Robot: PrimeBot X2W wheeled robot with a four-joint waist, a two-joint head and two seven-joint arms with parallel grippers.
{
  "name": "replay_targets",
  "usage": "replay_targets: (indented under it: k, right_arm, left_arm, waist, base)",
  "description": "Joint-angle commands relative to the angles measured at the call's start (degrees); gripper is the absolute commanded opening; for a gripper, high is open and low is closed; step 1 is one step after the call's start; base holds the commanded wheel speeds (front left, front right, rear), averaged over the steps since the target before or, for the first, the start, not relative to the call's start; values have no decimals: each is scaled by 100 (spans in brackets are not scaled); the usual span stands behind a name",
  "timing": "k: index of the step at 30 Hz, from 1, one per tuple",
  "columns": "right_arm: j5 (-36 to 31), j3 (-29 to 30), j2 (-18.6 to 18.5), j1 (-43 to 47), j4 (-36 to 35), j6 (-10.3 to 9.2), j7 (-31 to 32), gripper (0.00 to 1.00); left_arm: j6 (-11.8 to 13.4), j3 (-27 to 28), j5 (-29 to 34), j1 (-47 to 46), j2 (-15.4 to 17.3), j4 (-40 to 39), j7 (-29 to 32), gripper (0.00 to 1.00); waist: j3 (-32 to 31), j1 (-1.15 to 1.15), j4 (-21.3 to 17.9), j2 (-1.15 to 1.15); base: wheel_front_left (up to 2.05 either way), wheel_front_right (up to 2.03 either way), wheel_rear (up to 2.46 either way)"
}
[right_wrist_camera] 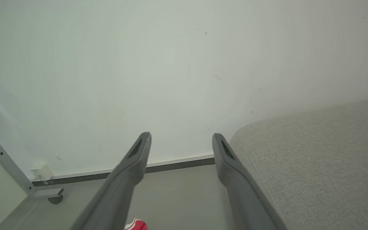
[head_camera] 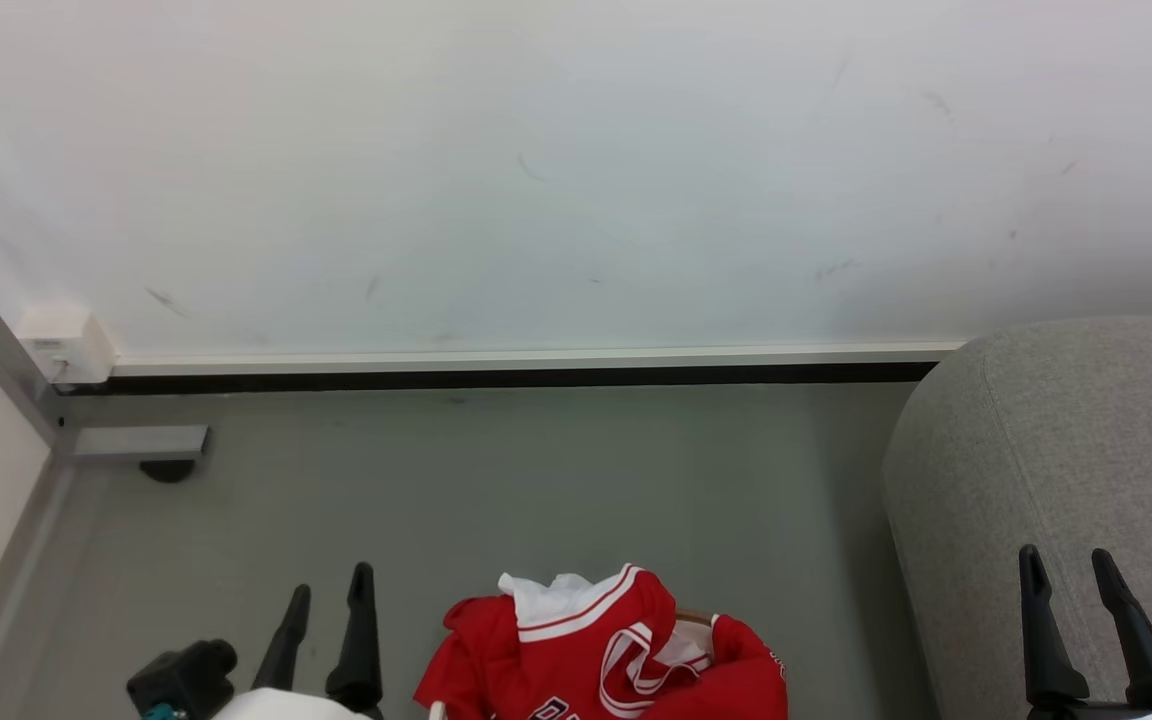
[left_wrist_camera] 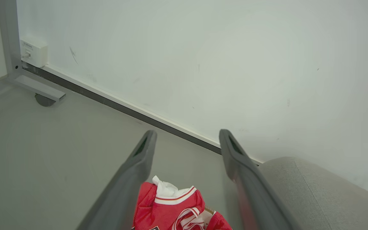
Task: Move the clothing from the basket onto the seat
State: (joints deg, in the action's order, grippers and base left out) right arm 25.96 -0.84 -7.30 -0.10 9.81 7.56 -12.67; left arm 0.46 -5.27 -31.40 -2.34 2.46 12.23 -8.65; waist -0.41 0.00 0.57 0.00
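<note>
Red jerseys [head_camera: 606, 650] with white stripe trim are heaped at the bottom middle of the head view, and a sliver of the basket's brown rim [head_camera: 693, 617] peeks out among them. The same clothing [left_wrist_camera: 171, 207] lies low between my left fingers in the left wrist view, and a small red corner [right_wrist_camera: 136, 225] shows in the right wrist view. My left gripper [head_camera: 330, 583] stands open to the left of the heap, holding nothing. My right gripper [head_camera: 1069, 564] is open in front of the grey sofa [head_camera: 1066, 470], whose rounded end fills the right side.
A white wall [head_camera: 576, 170] with a dark skirting strip runs across the back. A grey metal frame leg [head_camera: 136, 442] with a round foot and a small white wall box [head_camera: 64, 342] stand at the left. Grey floor [head_camera: 536, 480] lies between wall, heap and sofa.
</note>
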Motion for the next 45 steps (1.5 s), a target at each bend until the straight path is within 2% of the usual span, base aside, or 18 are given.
replay_targets:
  k: [1, 22, 45]
  right_arm:
    - [-208, 56, -15, 7, -26, -8, -43, 100]
    - [-1437, 307, 182, 110, 106, -10, -140, 100]
    - [-2390, 601, 392, 206, 179, -13, -221, 100]
  left_arm:
    - [-30, -6, 234, 0, 49, -68, -62, 100]
    - [-50, -69, 1614, 106, 57, -233, -332, 100]
    - [-71, -243, 2550, 201, 62, -138, -591, 100]
  waist:
    - [-7, 0, 0, 0]
    - [-11, 0, 16, 0]
    - [-2, 0, 17, 0]
  base:
    - [0, 0, 0]
    - [0, 0, 0]
    - [0, 0, 0]
